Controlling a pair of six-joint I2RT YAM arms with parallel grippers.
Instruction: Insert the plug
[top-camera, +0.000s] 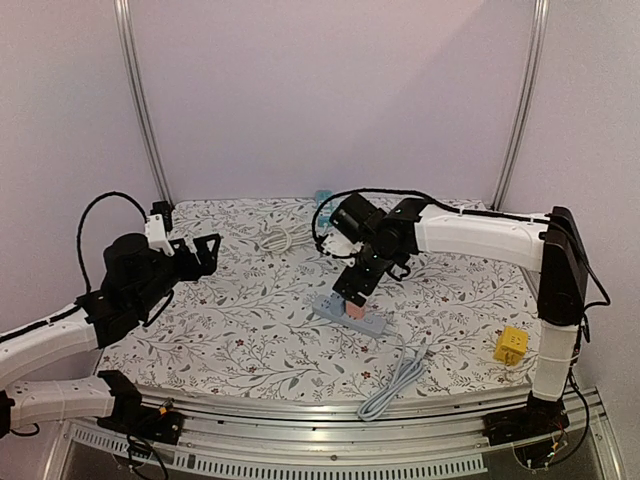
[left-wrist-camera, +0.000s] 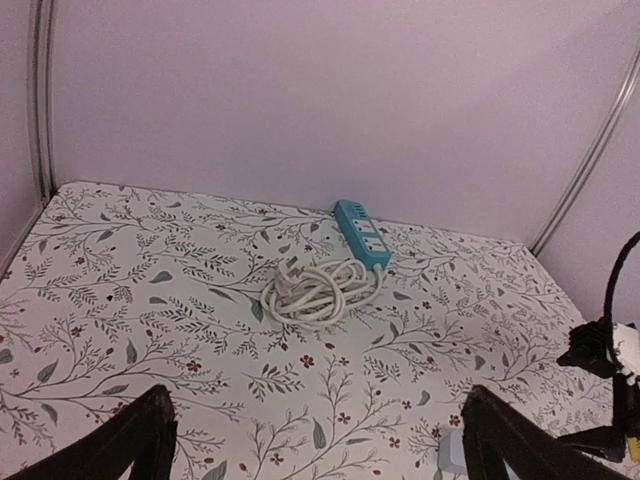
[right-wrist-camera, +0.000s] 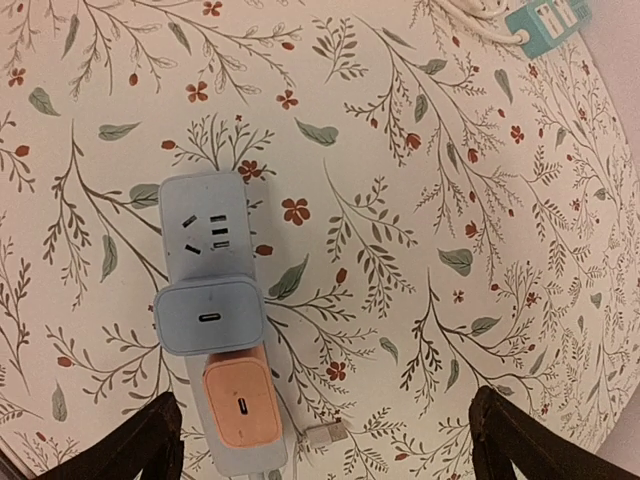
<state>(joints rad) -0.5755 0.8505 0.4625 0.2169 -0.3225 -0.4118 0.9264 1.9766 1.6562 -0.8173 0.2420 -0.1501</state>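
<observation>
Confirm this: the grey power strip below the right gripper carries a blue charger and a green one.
Not quite: the second charger is orange, not green. The right wrist view shows it beside the blue charger on the grey power strip.

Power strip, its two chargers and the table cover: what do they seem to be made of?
Power strip: probably hard plastic, matte grey-blue, with moulded slots. Blue charger and orange charger: likely plastic too, with smooth faces and rounded corners. Table cover: printed cloth or vinyl with a flat floral pattern; which one I cannot tell.
</observation>
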